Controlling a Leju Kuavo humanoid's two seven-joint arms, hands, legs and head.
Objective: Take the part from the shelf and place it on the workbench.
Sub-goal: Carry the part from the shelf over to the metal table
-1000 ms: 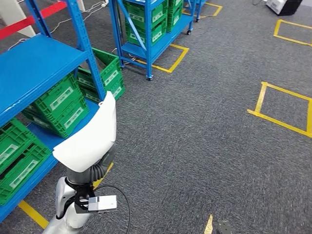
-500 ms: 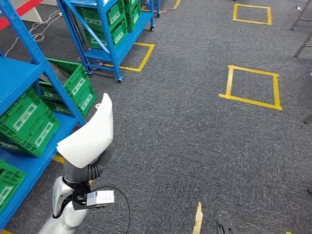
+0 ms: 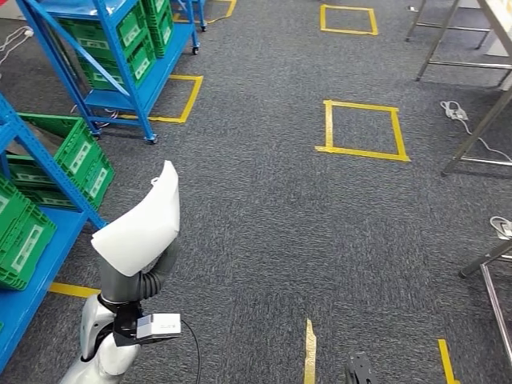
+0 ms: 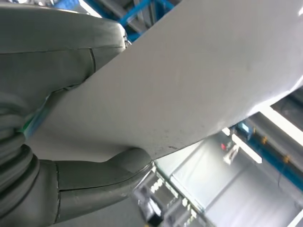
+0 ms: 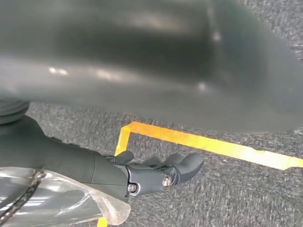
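Carrying looks like the step in hand: the white part (image 3: 142, 224) sits raised in the left hand (image 3: 136, 272), thumb and fingers clamped on its lower edge, as the left wrist view shows close up. Held high and out in front like that, I'd judge it is kept clear of the robot's own body and of the shelf (image 3: 36, 240) just beside the hand on its outer side, where green crates (image 3: 78, 156) stick out past the blue uprights.

The right hand (image 5: 157, 172) hangs low over the carpet with nothing in it, fingers loosely extended and a little apart; it hovers by a strip of yellow floor tape (image 5: 200, 144).

Ahead of the held part the grey floor (image 3: 266, 224) runs open, marked with yellow squares (image 3: 362, 128). Far off to the right-hand side stand metal legs (image 3: 477, 128) of what may be the desk; its top is cut off by the frame, so I cannot tell where the part would land. A white cable (image 3: 458, 116) lies near those legs, a likely snag for feet.
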